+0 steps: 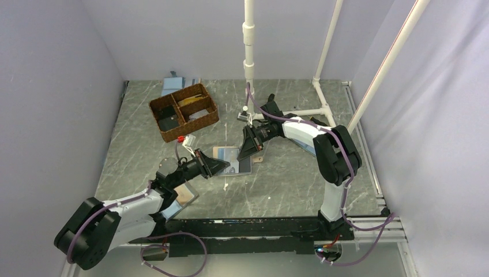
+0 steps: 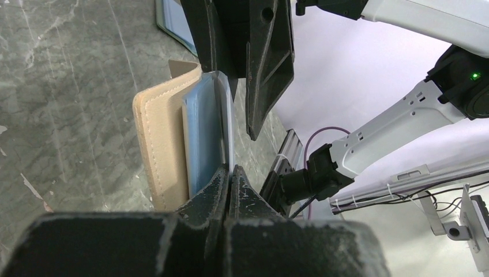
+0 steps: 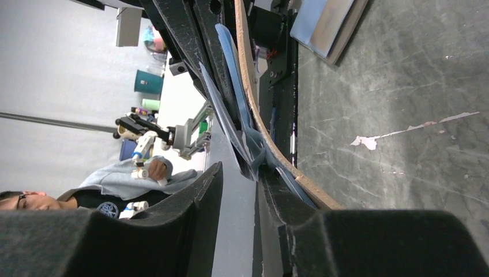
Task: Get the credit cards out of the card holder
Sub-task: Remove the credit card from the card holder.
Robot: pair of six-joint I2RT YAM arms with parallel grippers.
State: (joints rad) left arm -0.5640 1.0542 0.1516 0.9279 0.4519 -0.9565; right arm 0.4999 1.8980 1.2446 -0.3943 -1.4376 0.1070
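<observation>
The card holder [image 1: 235, 157], light blue with a tan edge, sits mid-table between both grippers and lies open, face up. In the left wrist view its tan cover [image 2: 162, 144] and a blue inner panel are visible. My left gripper [image 2: 229, 172] is shut on a thin pale leaf at the holder's open side; I cannot tell whether it is a card or a pocket. It also shows in the top view [image 1: 225, 167]. My right gripper [image 3: 241, 168] is open. One finger [image 3: 277, 196] lies inside the tan cover [image 3: 254, 109], with blue leaves in the gap. It reaches in from the far side [image 1: 245, 151].
A wicker basket [image 1: 184, 111] with compartments stands at the back left. A blue folder [image 1: 173, 85] lies behind it. Another folder [image 1: 185, 195] lies under my left arm. White pipe posts [image 1: 249, 52] rise at the back and right.
</observation>
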